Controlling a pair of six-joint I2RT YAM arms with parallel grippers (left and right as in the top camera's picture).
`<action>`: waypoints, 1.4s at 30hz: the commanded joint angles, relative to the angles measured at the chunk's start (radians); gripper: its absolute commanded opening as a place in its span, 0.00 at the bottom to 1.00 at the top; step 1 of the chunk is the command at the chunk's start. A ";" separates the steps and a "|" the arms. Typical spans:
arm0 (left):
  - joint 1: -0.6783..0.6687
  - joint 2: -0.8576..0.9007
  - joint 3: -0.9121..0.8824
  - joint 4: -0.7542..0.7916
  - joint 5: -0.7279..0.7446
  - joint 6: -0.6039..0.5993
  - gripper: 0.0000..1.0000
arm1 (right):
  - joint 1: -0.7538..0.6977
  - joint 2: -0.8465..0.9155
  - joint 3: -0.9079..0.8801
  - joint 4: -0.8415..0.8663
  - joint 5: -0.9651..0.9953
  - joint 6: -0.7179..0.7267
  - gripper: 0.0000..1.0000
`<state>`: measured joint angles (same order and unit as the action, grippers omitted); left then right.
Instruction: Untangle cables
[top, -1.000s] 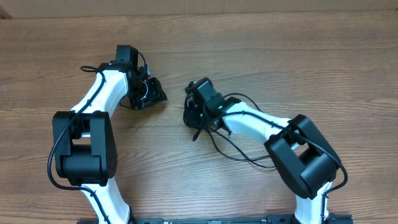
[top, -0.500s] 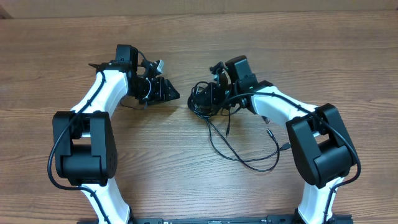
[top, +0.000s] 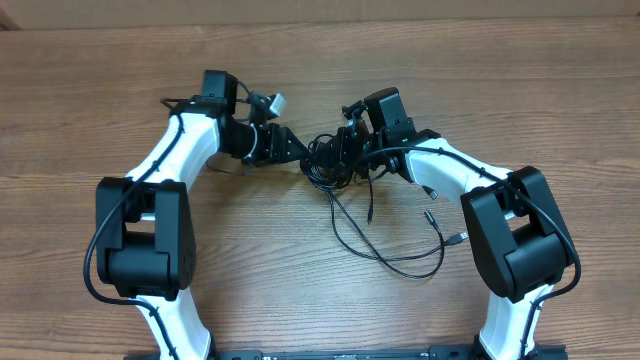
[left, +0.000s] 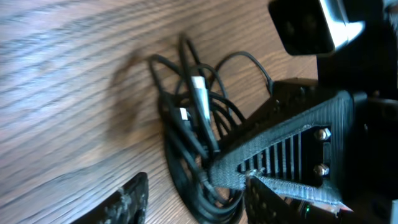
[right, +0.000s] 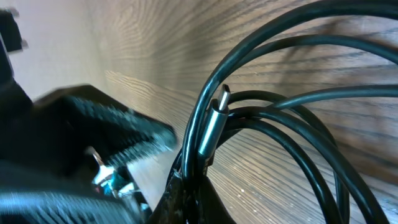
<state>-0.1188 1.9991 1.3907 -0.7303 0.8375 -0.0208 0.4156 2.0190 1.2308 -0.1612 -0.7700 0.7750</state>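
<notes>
Thin black cords w/ plug ends (top: 328, 168), tangled: were clamped in R claw (top: 346, 148). L claw (top: 297, 153) was spread, empty, just left. Risk: knot could be cinched if wrong loop were pulled.

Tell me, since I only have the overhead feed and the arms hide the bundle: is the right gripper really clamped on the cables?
Observer: Yes. In the right wrist view, the right gripper is shut on the cables, with several strands running into it.
Operator: And the left one?
Observer: The left wrist view shows the left gripper open, jaws apart at the bundle, pinching nothing.
Operator: Any plug showing?
Observer: A silver plug lies on top of the bundle.
</notes>
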 joint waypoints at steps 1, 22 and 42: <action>-0.024 0.017 0.020 0.006 -0.039 0.024 0.54 | -0.001 -0.010 0.034 0.036 -0.021 0.094 0.04; -0.028 0.017 0.020 0.002 -0.278 -0.104 0.47 | -0.047 -0.010 0.034 0.047 -0.016 0.154 0.04; -0.028 0.017 0.020 -0.017 -0.446 -0.223 0.67 | -0.007 -0.073 0.067 -0.332 0.299 -0.186 0.30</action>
<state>-0.1379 1.9995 1.3975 -0.7444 0.4057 -0.2371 0.3851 2.0182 1.2495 -0.4843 -0.5007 0.7021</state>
